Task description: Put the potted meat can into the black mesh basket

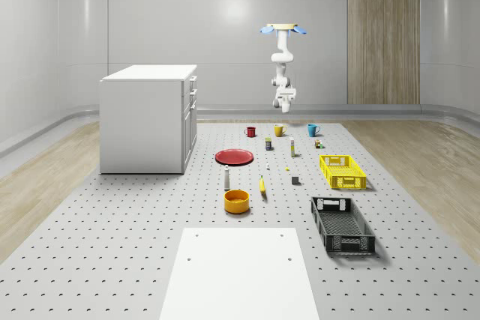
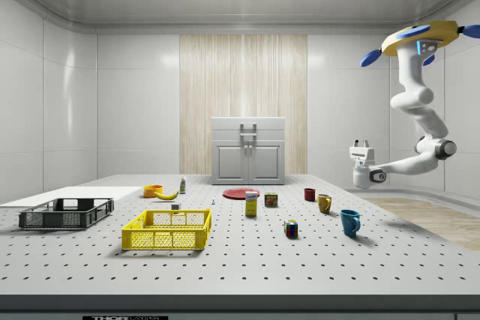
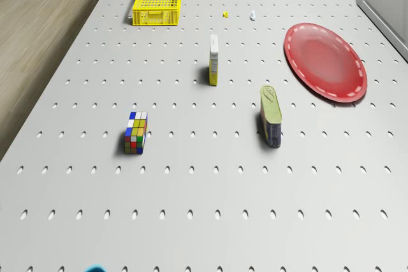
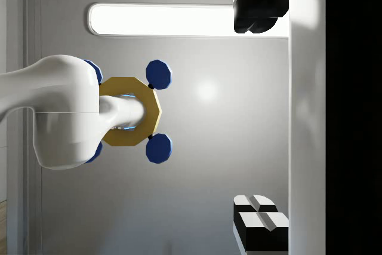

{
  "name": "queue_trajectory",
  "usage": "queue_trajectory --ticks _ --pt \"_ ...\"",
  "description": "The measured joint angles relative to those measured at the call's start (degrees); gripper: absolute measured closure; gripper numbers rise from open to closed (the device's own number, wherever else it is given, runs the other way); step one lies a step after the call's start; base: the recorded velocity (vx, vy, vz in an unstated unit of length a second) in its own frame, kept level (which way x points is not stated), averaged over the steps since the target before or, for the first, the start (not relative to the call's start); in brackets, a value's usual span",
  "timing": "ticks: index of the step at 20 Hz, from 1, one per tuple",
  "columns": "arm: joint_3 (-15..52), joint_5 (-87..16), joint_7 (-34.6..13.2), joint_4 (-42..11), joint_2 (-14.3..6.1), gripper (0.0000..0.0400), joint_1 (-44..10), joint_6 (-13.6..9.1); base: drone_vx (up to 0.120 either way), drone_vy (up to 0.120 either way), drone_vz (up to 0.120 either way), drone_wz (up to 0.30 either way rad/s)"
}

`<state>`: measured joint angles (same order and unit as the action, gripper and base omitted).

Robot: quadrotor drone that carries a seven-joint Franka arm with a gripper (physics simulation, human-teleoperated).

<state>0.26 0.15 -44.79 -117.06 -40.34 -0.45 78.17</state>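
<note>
Progress: nothing of the task looks done yet; pick-up, carry and drop all remain.
Potted meat can (image 3: 271,116): standing on the perforated tabletop (image 3: 204,183), just beside the red plate (image 3: 326,61) and apart from the Rubik's cube (image 3: 136,132); in the side view it stands near the middle of the row of small things (image 2: 271,199).
Black mesh basket (image 1: 342,224): at the near end of the tabletop in the whole-scene view, next to the yellow crate (image 1: 342,171); nothing lies in it as far as can be seen, and it is well apart from the can.
Drone (image 1: 283,30): hovering high at the far end of the tabletop, beyond the mugs.
Gripper (image 2: 362,142): held in the air at the end of the bent arm, pointing upward, well above the can.
Fingers (image 4: 261,219): spread apart, holding nothing.
Surface: a pale grey board with a regular grid of holes; a plain white sheet (image 1: 240,271) lies at its near end.
Room: curved grey walls, a wood-panelled strip (image 2: 243,103), wood flooring around the board, a white cabinet (image 1: 148,118) and a long ceiling light.
</note>
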Motion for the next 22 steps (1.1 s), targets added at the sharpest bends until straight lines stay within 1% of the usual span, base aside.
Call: queue_trajectory --ticks 4,22 --pt "0.0 0.0 0.0 -0.1 -0.1 0.0000 0.0 0.1 0.120 0.000 0.000 0.000" --pt "0.7 -0.9 -0.1 -0.6 -0.6 0.0000 -0.3 0.9 0.120 -0.120 0.000 0.000"
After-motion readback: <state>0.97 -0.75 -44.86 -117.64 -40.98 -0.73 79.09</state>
